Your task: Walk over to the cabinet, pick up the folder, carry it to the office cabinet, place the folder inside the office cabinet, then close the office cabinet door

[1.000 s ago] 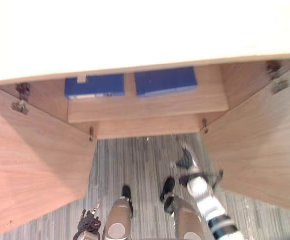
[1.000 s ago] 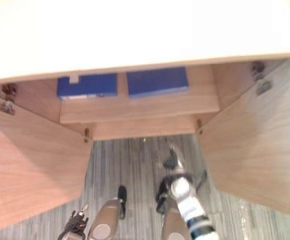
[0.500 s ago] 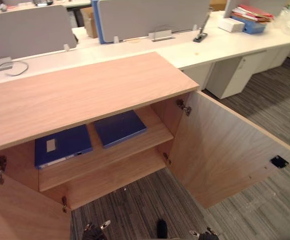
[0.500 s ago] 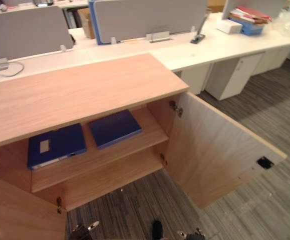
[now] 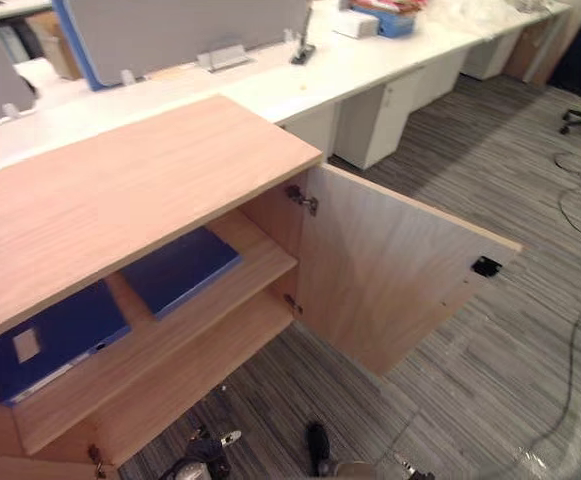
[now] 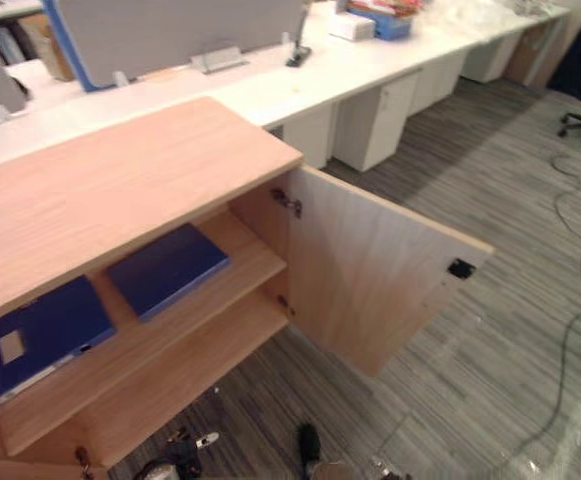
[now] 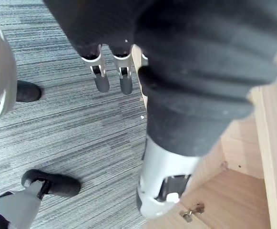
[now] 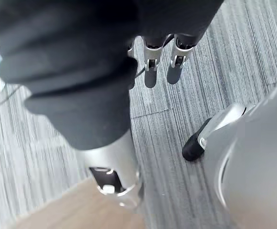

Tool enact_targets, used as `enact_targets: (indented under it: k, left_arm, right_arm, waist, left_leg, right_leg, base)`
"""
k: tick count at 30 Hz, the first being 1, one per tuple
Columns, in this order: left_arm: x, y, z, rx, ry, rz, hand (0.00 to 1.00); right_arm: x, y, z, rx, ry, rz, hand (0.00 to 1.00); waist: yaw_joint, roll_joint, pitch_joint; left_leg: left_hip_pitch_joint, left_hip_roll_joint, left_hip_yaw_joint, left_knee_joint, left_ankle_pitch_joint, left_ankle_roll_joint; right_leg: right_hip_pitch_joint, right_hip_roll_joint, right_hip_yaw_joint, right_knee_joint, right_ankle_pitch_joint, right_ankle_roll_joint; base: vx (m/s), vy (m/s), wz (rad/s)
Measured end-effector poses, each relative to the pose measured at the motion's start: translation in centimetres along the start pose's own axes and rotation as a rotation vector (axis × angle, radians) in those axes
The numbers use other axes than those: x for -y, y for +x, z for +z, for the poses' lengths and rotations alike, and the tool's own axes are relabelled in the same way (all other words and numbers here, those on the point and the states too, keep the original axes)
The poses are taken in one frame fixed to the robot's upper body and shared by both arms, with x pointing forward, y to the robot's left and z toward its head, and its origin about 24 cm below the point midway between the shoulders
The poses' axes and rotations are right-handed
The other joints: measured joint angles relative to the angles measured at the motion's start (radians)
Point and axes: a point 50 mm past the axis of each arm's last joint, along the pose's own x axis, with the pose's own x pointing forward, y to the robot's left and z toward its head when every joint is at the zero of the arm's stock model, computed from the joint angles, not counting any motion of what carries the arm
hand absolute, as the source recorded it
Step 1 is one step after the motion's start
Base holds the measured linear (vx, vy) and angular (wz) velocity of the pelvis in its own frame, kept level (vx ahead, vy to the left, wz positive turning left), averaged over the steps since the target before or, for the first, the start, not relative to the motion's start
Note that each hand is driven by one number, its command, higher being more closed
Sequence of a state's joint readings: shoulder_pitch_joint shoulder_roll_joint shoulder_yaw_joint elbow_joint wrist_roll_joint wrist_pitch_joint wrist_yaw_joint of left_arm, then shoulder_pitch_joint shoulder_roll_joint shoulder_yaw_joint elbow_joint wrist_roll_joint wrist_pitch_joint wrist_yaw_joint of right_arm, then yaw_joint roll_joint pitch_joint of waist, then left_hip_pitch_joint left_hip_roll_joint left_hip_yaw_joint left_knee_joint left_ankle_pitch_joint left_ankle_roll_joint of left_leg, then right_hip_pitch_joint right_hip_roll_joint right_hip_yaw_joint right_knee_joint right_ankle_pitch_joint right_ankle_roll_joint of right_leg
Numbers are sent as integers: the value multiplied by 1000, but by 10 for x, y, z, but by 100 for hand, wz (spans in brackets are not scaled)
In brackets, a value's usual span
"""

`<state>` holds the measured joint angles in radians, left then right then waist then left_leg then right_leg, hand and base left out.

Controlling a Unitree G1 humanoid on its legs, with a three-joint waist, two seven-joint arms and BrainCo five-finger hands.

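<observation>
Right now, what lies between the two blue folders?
Only bare shelf lies between the labelled folder and the plain folder, in the right eye view.

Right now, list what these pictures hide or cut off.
Labelled dark blue folder: cut by the right eye view's left edge; far end under the light wooden cabinet top.
Plain dark blue folder: far end under that top.
Lower compartment: its back hidden by the upper shelf, both eye views.
Black fitting on the open door: too small to tell handle from latch.
Left hand, right hand: palms behind dark ribbed covers, wrist views.
</observation>
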<state>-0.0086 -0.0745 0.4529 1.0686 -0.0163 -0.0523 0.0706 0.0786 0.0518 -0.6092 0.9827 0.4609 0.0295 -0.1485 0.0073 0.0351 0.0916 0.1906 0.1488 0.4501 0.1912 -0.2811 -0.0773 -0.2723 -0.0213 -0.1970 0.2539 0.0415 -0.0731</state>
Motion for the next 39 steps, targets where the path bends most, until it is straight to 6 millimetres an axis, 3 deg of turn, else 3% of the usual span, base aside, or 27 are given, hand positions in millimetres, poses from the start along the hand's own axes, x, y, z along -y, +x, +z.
enact_targets:
  k: [2, 4, 5, 6, 7, 8, 9, 11, 12, 16, 18, 21, 24, 26, 27, 30, 31, 33, 36, 37, 39]
  left_arm:
    - [-3, -1, -3, -17, -20, 10, 0]
    - [-8, -1, -7, -35, -73, 32, 0]
    - [-11, -1, -9, -44, -102, 45, 0]
    - [-10, -2, -12, -56, -116, 43, 0]
    - [-8, -2, -14, -66, -120, 34, 0]
    - [-9, -2, -13, -63, -127, 38, 0]
    - [-20, -1, -12, -65, -135, 65, 0]
    - [-37, -6, -31, -130, -168, 117, 0]
    - [-43, -8, -37, -148, -190, 138, 0]
    - [-48, -9, -40, -159, -184, 148, 0]
    - [-47, -9, -40, -162, -122, 131, 0]
    - [-42, -6, -31, -138, -30, 97, 0]
    - [-40, -5, -25, -119, 60, 77, 0]
    - [-38, -4, -22, -103, 101, 63, 0]
    - [-38, -4, -22, -99, 109, 64, 0]
    - [-47, -5, -19, -79, 145, 77, 0]
    - [-48, -5, -19, -79, 153, 79, 0]
    - [-55, -7, -21, -84, 174, 92, 0]
    - [-61, -9, -27, -93, 174, 102, 0]
    - [-61, -10, -30, -102, 175, 102, 0]
    - [-64, -13, -37, -120, 177, 106, 0]
  right_arm:
    - [5, -1, -4, -14, 174, -16, 0]
    - [3, 0, -3, -17, 291, -23, 0]
    - [1, 1, -2, -19, 345, -25, 0]
    - [0, 1, 0, -16, 386, -35, 0]
    - [6, 2, 0, -21, 465, -70, 0]
    - [9, 2, -2, -29, 499, -89, 0]
    - [19, 1, -13, -74, 559, -149, 0]
    - [25, 3, -12, -86, 648, -188, 0]
    - [24, 3, -12, -91, 699, -202, 0]
    - [29, 2, -21, -121, 736, -255, 0]
    - [26, 3, -18, -121, 717, -248, 0]
    - [7, 6, -5, -86, 494, -154, 0]
    - [-24, 6, 26, 25, 391, -22, 0]
    - [-52, 2, 70, 166, 327, 94, 0]
    - [-58, 0, 81, 205, 314, 120, 0]
    - [-96, -21, 153, 450, 171, 273, 0]
    - [-102, -26, 165, 489, 150, 294, 0]
    - [-130, -47, 208, 626, 58, 369, 0]
    - [-165, -75, 245, 740, -43, 460, 0]
    - [-176, -82, 251, 763, -80, 483, 0]
    - [-184, -89, 259, 778, -71, 489, 0]
  waist:
    - [-9, -6, 2]
    - [-11, -11, 2]
    - [-3, -14, 0]
    - [-5, -5, -9]
    - [-16, 5, -15]
    - [-18, 5, -11]
    - [-9, -22, -14]
    - [-7, -18, -36]
    - [-15, -14, -35]
    - [-17, -15, -36]
    - [-22, -13, -47]
    - [-20, -10, -38]
    - [-20, -9, -38]
    - [-17, -4, -29]
    - [-15, -4, -29]
    - [-15, -2, -24]
    - [-15, -2, -24]
    - [-15, 1, -20]
    - [-9, 6, 7]
    - [-9, 16, 14]
    - [3, 24, 21]
  left_leg:
    - [45, -20, 23, 7, -3, -3]
    - [51, -13, 45, 61, 6, 21]
    - [49, -20, 45, 60, 2, 69]
    - [54, -24, 48, 20, 4, 78]
    - [65, -15, 45, -29, 22, 58]
    - [70, -16, 38, -43, 25, 47]
    - [100, -33, 31, -58, 22, 18]
    - [88, -5, 24, -41, 54, 42]
    - [79, -4, -32, -41, 58, 45]
    - [27, -5, -124, -90, 66, 39]
    - [19, -7, -139, -98, 72, 27]
    - [14, -24, -143, -108, 87, 8]
    - [2, -49, -147, -102, 90, 6]
    - [1, -65, -168, -100, 90, 6]
    - [1, -67, -172, -99, 90, 6]
    - [-7, -82, -186, -87, 90, 6]
    - [-15, -84, -189, -76, 90, 6]
    - [-47, -102, -200, -17, 90, 6]
    - [-79, -95, -238, -14, 34, 34]
    - [-95, -73, -243, -62, 62, 18]
    - [-99, -78, -244, -65, 94, 29]
  right_leg:
    - [-2, -52, -117, 140, -85, -16]
    - [-8, -35, -112, 163, -80, -30]
    - [-3, -22, -103, 127, -76, -34]
    - [-3, -1, -105, 93, -82, -30]
    - [-21, -54, -220, 164, -192, -33]
    - [-31, -97, -271, 242, -228, -32]
    - [-21, -122, -246, 274, -224, 2]
    - [17, -55, -223, 149, -184, 10]
    - [64, -15, -214, 43, -137, 11]
    - [156, 50, -210, -129, -70, 4]
    - [171, 59, -204, -168, -54, 14]
    - [190, 60, -201, -240, -1, 11]
    - [219, 57, -184, -329, 60, 17]
    - [224, 43, -179, -344, 78, 21]
    - [225, 40, -180, -344, 78, 21]
    - [226, 23, -183, -344, 82, 26]
    - [225, 18, -185, -344, 82, 26]
    - [226, -10, -186, -342, 89, 36]
    - [248, -44, -193, -339, 97, 49]
    - [251, -41, -198, -339, 100, 57]
    - [256, -49, -196, -339, 106, 73]
  base:
    - [153, 32, -59]
    - [122, -12, -96]
    - [59, -33, -101]
    - [71, -36, -75]
    - [69, -20, -20]
    - [111, -14, 4]
    - [108, -61, -22]
    - [92, -175, -53]
    - [30, -165, -43]
    - [-32, -40, -14]
    - [15, 51, -8]
    - [44, 85, 0]
    - [19, 96, -11]
    - [-18, 126, -1]
    - [-7, 103, 8]
    - [6, 86, 6]
    - [5, 72, 8]
    - [6, 71, 9]
    - [-11, 71, 15]
    - [-77, 96, 6]
    - [-49, 105, 11]
